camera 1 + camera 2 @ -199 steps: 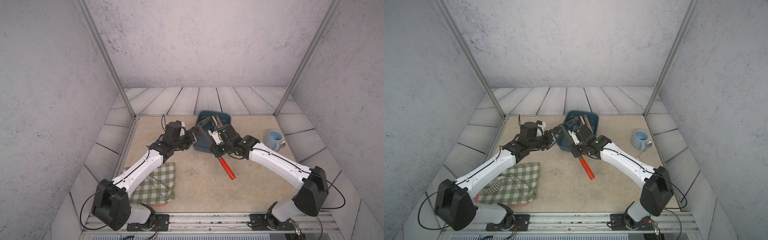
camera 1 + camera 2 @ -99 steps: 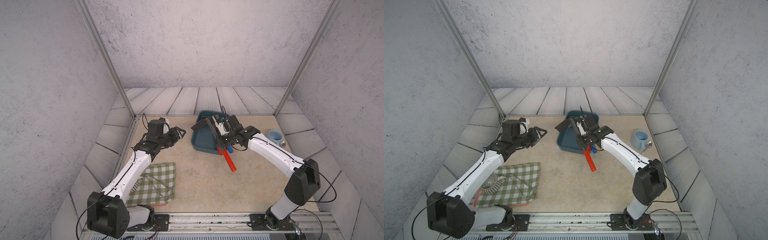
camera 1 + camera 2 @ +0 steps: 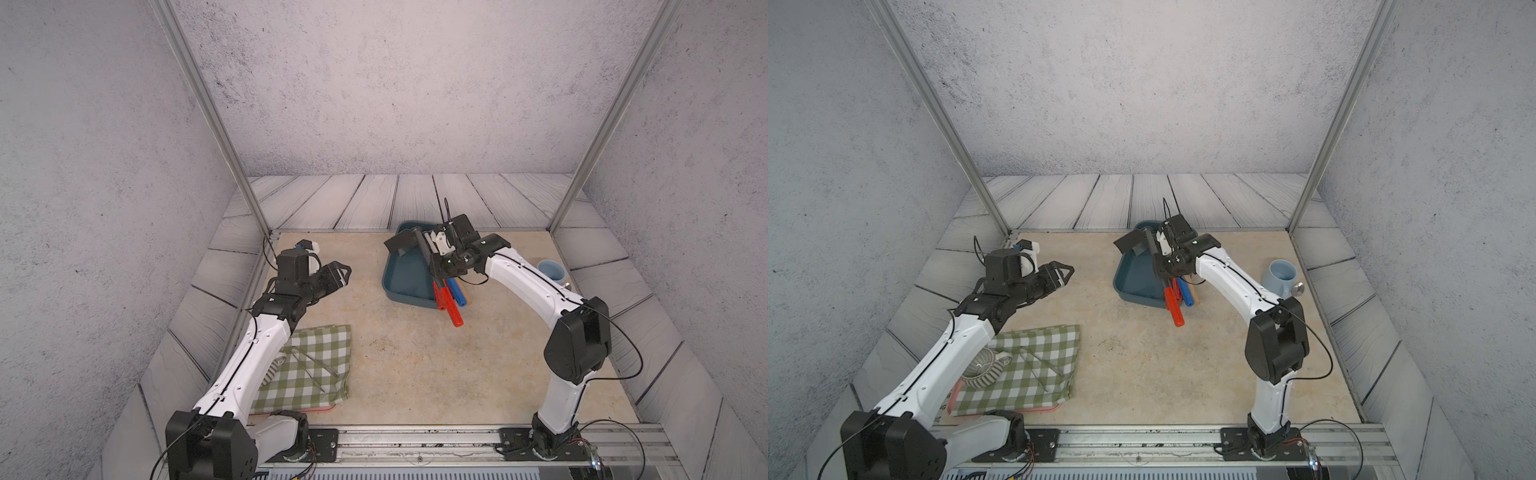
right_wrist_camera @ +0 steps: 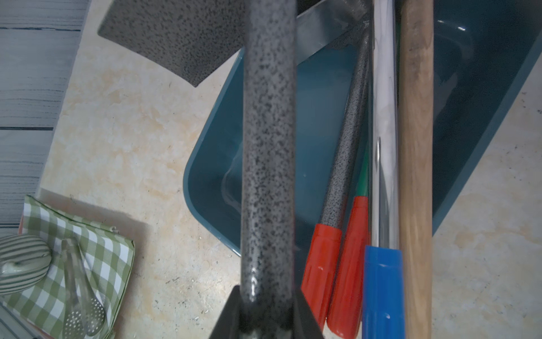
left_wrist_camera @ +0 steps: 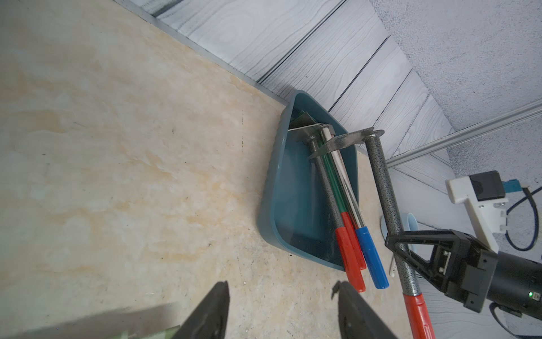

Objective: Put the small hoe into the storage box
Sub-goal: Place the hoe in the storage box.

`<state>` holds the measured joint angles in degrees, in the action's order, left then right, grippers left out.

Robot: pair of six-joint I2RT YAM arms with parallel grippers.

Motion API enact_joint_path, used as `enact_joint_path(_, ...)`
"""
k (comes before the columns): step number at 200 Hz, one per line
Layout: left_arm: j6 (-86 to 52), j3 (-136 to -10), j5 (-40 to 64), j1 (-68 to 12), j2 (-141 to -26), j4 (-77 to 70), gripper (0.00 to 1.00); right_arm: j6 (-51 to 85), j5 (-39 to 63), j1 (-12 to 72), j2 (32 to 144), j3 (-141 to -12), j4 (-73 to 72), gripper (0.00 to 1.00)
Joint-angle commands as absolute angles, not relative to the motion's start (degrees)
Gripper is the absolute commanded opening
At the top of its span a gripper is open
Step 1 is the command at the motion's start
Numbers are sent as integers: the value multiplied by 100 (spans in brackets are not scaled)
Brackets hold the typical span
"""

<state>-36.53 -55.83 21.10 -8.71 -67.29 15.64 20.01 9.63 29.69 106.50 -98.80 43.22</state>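
On the worktop (image 3: pixel 399 374), toward the far edge, in both top views: the storage box (image 3: pixel 409 300), teal, with several long-handled tools lying along its right side. The right gripper (image 3: pixel 435 272) is clenched on the small hoe (image 3: pixel 400 245), grasping its speckled grey shaft. The hoe is held above the box, with its blade past the left rim at the far end and its red grip sticking out beyond the near rim. The left gripper (image 3: pixel 343 272) is well apart to the left, over bare worktop, holding nothing. A light blue mug (image 3: pixel 552 270) stands right of the box. A checked cloth (image 3: pixel 307 365) lies near the left arm's base, with a striped cup (image 3: pixel 982 368) on it.

Left wrist view: the left gripper's jaws stand apart, released, with only worktop between them. The hoe is raised clear of the box, its shaft pinched on the grey part near the red grip. Red-handled tools (image 5: pixel 349 258) and a blue-handled tool (image 5: pixel 371 258) poke over the box's rim.

Right wrist view: the hoe shaft runs from the clamped jaws across the box's left part, with the blade out over worktop. A wooden handle (image 4: pixel 415 146) lies beside the blue one. A perforated spoon (image 4: pixel 82 311) rests on the cloth.
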Motion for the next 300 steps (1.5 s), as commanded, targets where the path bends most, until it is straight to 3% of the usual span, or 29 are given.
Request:
enact_joint_path(1,-3455,-5468,2004,-734,-6633,1457,61,2013,1150,2881,10722,-10252,4266,0)
enact_joint_path(119,-3856,-5282,2486,-324,-6809,1088,60,1661,1160,2568,12177,-11932,5272,0)
enact_joint_path(300,-3912,-5247,2610,-255,-6951,997,59,1686,1090,2325,13165,-12841,5440,0)
